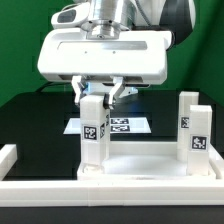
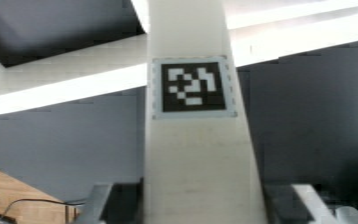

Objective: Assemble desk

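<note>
Three legs are showing in the exterior view, all standing upright on the tabletop (image 1: 140,165): the gripped leg (image 1: 94,130) toward nine o'clock of the frame and two free legs (image 1: 193,125) toward three o'clock. One tabletop is lying across the lower part of that view, its raised rim running along the front. One marker board (image 1: 125,126) is lying flat on the dark surface (image 1: 30,115) behind the tabletop, between the gripped leg and the free legs as seen from this camera; I am counting at least two tags on it, though the gripped leg is covering part of it. One low white rail (image 1: 8,156) is sitting at the nine o'clock edge.

The end effector (image 1: 98,96) is hanging at twelve o'clock over the gripped leg, its fingers (image 1: 82,93) closing on the upper end of that leg from both sides, only narrowly apart with the leg filling the gap. In the wrist view the gripped leg (image 2: 197,110) is running straight down the middle of the frame with one black-and-white tag facing the camera, and the finger pads (image 2: 126,202) are pressing its two flanks.

The leg's foot seems to be resting at the tabletop's corner, though the angle is too poor to say whether it is seated in a socket. The free legs are standing well apart from the end effector.
</note>
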Available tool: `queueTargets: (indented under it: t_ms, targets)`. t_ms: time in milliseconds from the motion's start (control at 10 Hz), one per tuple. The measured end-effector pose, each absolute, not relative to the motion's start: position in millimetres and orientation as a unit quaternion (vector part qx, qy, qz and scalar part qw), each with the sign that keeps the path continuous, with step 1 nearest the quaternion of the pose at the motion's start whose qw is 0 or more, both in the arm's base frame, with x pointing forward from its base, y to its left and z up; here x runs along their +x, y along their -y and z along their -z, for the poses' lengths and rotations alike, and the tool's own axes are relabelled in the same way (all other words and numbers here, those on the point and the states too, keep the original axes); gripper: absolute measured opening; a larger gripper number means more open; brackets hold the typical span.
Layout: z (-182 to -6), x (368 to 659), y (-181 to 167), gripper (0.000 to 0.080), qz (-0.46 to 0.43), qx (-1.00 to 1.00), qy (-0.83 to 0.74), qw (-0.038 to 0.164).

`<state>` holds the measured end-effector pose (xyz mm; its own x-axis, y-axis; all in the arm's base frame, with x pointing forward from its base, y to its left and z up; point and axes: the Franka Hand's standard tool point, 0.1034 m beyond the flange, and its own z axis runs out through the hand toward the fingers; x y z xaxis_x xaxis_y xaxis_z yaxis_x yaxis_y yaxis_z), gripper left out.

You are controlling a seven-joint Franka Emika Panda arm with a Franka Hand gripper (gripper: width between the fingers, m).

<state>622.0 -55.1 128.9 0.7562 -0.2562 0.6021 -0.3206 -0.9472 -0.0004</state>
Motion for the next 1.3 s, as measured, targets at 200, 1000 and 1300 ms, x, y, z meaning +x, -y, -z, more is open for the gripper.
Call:
queueTargets:
  t_ms: [200,1000,1300]
  targets:
    - [-128.7,625.5,53.2,0.0291,-0.322,0.933,0.151,0.054]
    - [-127.1,626.6,53.4,0.0641,-0.333,0.93,0.147,0.06]
    - [-127.0,626.5,53.4,0.0648,-0.332,0.93,0.147,0.06]
